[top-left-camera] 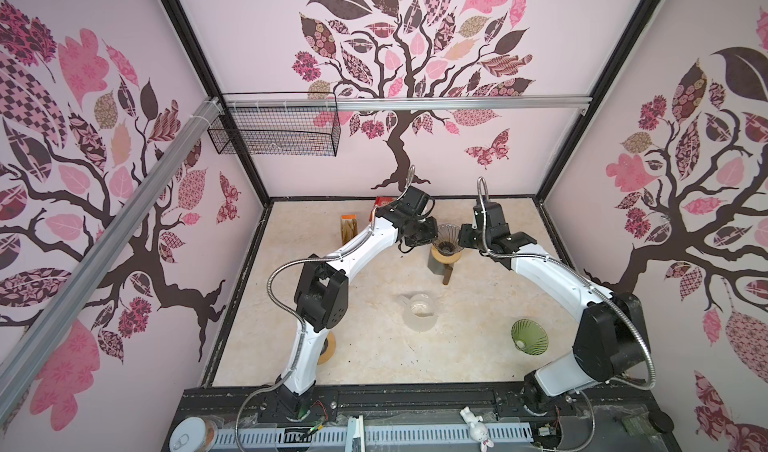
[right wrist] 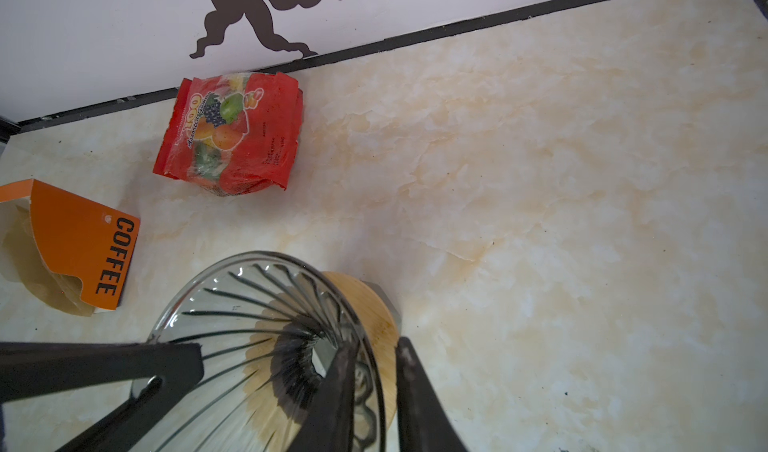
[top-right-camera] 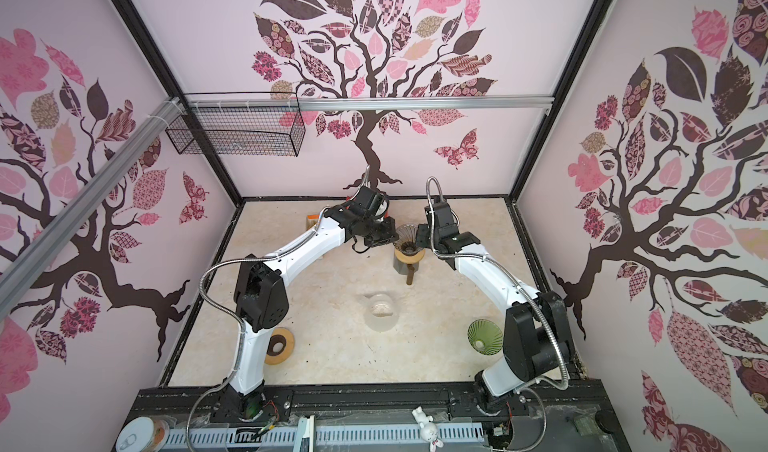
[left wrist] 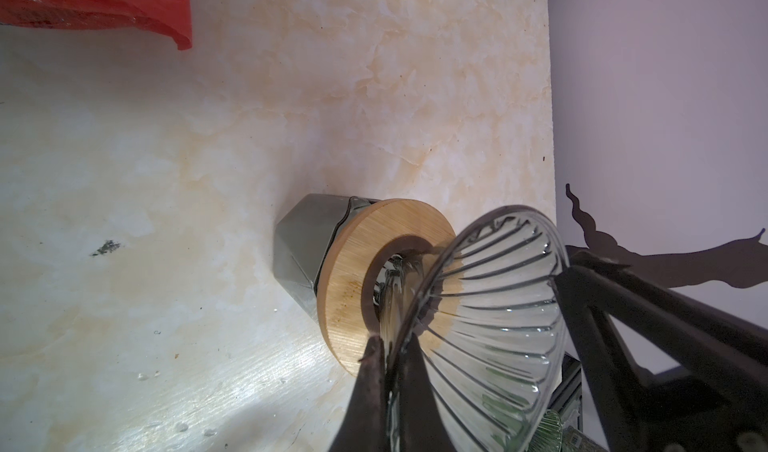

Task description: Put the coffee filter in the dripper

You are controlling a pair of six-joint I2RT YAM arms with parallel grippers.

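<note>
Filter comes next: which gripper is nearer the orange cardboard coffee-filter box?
Left. The left gripper pinches the clear ribbed glass dripper's rim on the orange box's side; the right gripper straddles the far rim.

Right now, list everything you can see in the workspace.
pot: 1, grey, back centre
ring: 1, wood, on pot
dripper: 1, clear glass, sitting in ring
green dripper: 1, green, front right
pitcher: 1, clear, centre
spare ring: 1, wood, front left
filter box: 1, orange, back, left of pot
candy bag: 1, red, against back wall
basket: 1, black wire, on wall rail
left gripper: 1, black, shut on dripper rim
right gripper: 1, black, open astride opposite rim
</note>
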